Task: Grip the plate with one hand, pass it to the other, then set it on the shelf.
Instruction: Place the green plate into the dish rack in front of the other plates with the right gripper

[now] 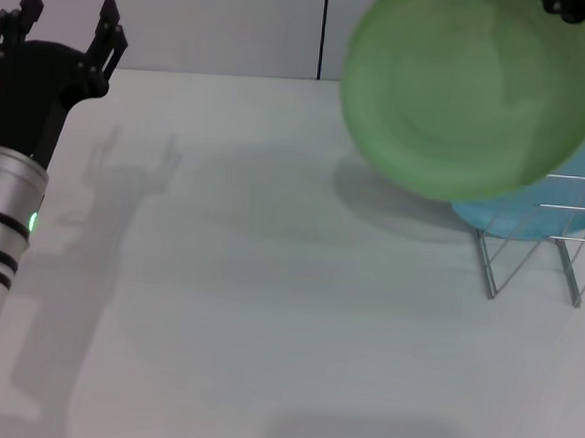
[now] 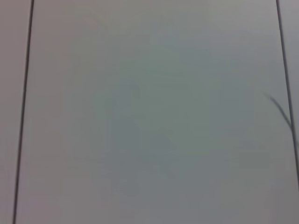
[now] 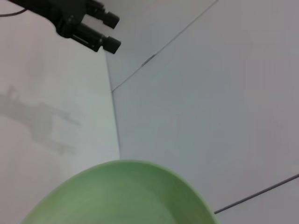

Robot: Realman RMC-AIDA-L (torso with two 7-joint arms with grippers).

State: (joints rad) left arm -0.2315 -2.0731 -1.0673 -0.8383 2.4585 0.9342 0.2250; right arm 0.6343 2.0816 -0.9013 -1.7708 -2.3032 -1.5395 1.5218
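- The table is seen bare below; the green plate is held aloft just above the rack, where a blue plate already rests
- The right gripper is clamped on the rim's top edge; the plate should be lowered upright into a free slot
- The left gripper is parked well apart, fingers spread, holding nothing

A plain pale grey-white surface fills almost the whole left wrist view, smooth and unmarked across its middle. Two thin dark straight lines cross it, one near one edge of the picture and another near the opposite edge, each running nearly the full height and leaning slightly, like seams between flat panels. Beside the second line a short dark slanted streak lies on the surface, too faint to identify, and none of the left arm's own gripper shows here.
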